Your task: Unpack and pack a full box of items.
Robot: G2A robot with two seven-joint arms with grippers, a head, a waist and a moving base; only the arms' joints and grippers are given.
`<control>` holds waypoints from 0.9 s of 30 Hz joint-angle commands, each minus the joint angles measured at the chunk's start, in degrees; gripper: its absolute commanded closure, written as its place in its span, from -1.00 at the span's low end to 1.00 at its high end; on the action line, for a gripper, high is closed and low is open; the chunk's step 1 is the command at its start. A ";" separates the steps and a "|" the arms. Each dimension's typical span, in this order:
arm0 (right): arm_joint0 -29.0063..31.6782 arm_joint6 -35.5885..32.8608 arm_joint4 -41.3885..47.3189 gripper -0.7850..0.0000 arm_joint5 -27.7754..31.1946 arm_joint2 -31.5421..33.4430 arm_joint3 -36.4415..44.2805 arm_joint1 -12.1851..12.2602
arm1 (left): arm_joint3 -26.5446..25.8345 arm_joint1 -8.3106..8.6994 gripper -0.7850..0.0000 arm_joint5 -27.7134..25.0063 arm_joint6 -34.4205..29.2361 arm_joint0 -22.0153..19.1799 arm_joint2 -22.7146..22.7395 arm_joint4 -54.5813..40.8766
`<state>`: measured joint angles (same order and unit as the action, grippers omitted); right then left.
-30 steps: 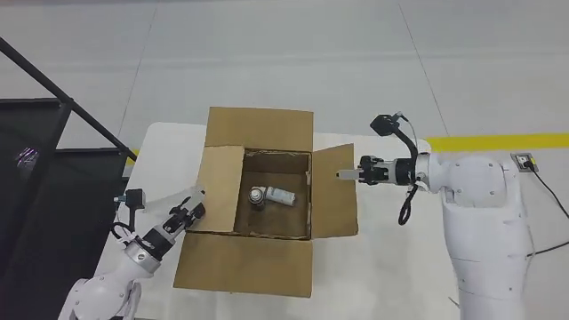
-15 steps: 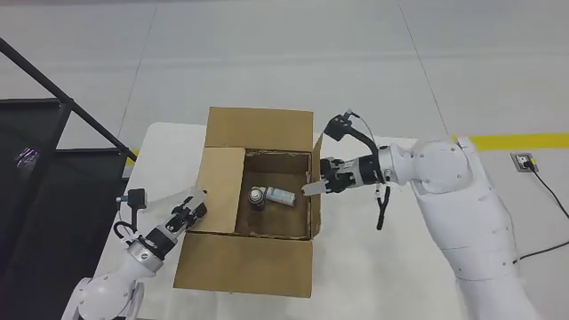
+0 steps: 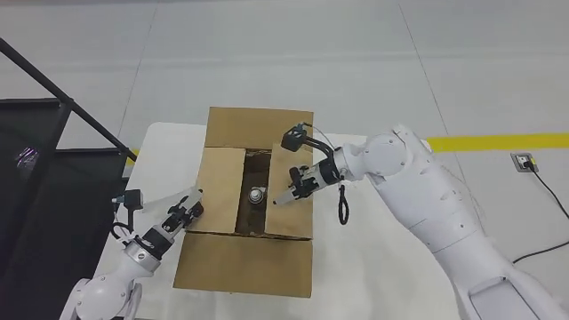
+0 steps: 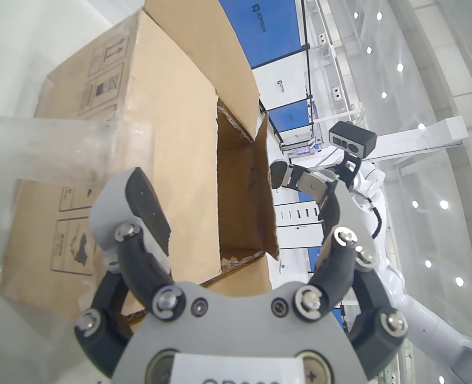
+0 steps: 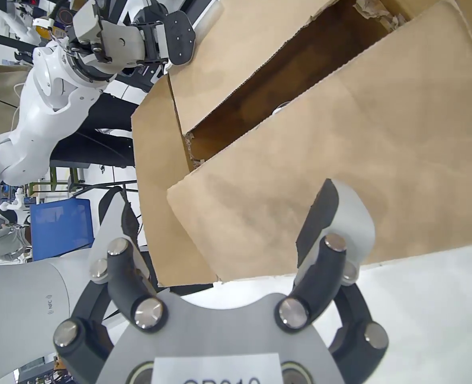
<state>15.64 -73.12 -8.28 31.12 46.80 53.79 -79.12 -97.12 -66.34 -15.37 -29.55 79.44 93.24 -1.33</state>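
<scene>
Cardboard box on the table, a gripper at each side flap.

The box [image 3: 244, 265] sits on the white table [image 3: 382, 267]. The right gripper [image 3: 283, 199], fingers spread open, is over the right flap [image 3: 292, 218], which is folded in across most of the opening. The left gripper [image 3: 188, 209], also open, is at the outer edge of the folded-in left flap [image 3: 220, 187]. A small can [image 3: 256, 196] shows in the gap between the flaps.

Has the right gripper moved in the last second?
Yes. The right gripper has swung from beside the box inward over its opening, folding that side's flap partly shut.
</scene>
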 commanded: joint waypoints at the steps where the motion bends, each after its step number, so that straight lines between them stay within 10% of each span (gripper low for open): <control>1: -1.03 0.76 0.19 -1.00 0.63 -1.41 -2.13 -0.68 | 0.00 0.04 -1.00 0.01 0.03 0.01 -0.02 -0.01; 16: -5.00 5.52 0.03 -1.00 5.56 -6.62 -9.68 -3.47 | -1.42 0.55 -1.00 -0.65 -1.37 0.57 2.07 -2.19; 27: -5.28 14.20 -5.89 -1.00 -0.92 -3.39 -5.82 -1.96 | -2.20 2.05 -1.00 -0.57 -12.05 5.05 15.20 -16.26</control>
<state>10.39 -58.85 -14.23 30.15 43.46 48.05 -81.05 -99.69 -64.49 -15.91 -39.08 83.93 106.91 -15.56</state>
